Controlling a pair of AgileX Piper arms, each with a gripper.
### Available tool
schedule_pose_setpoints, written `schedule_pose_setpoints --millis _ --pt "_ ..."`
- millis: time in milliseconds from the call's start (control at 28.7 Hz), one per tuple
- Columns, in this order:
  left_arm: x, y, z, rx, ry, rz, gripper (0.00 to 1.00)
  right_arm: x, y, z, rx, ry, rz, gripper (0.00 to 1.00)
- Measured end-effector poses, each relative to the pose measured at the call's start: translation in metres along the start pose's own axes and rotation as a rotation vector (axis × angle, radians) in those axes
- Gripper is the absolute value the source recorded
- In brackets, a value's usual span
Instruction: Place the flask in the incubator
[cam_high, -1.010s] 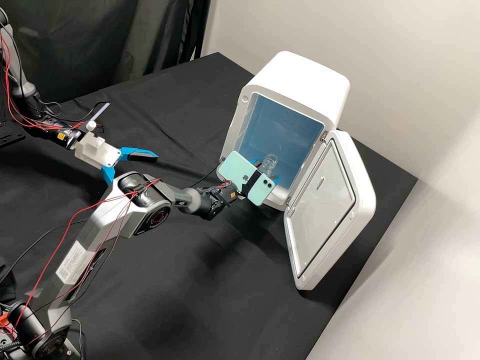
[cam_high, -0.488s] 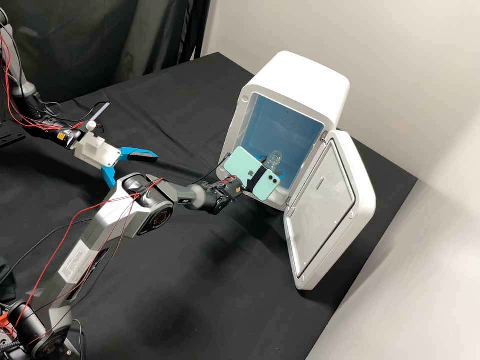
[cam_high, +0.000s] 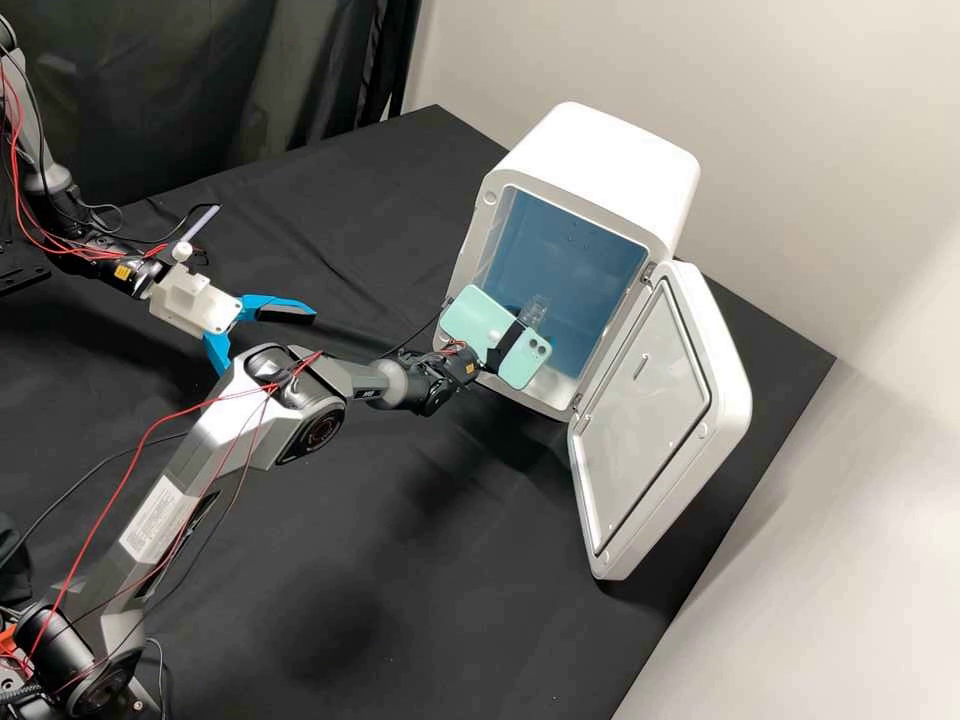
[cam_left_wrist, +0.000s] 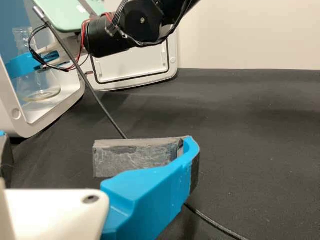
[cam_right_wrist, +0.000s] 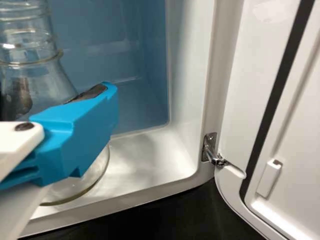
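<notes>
The white incubator stands at the bench's far right, its door swung wide open beside the blue chamber. A clear glass flask is inside the chamber, upright, its base at the white floor near the front lip. My right gripper is shut on the flask, one blue finger pressed against its shoulder, the other hidden behind the glass. From above, the flask's neck pokes up behind the wrist. My left gripper hovers open and empty over the bench's left part, far from the incubator.
A mint-green phone rides on the right wrist and hides that gripper from above. A thin black cable trails across the black bench. The bench edge runs just beyond the open door. Red wires hang along both arms.
The right arm has shifted only slightly, keeping the flask inside the chamber. The left arm has kept still.
</notes>
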Motion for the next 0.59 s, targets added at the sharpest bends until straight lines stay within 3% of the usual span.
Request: schedule_pose_setpoints --millis 314,592 --pt "0.0 0.0 0.0 0.0 0.0 0.0 1.0 0.01 -0.002 0.002 0.0 -0.022 -0.018 0.0" --pt "0.0 0.0 0.0 0.0 0.0 0.0 1.0 0.017 0.009 -0.004 0.0 0.001 0.011 0.0"
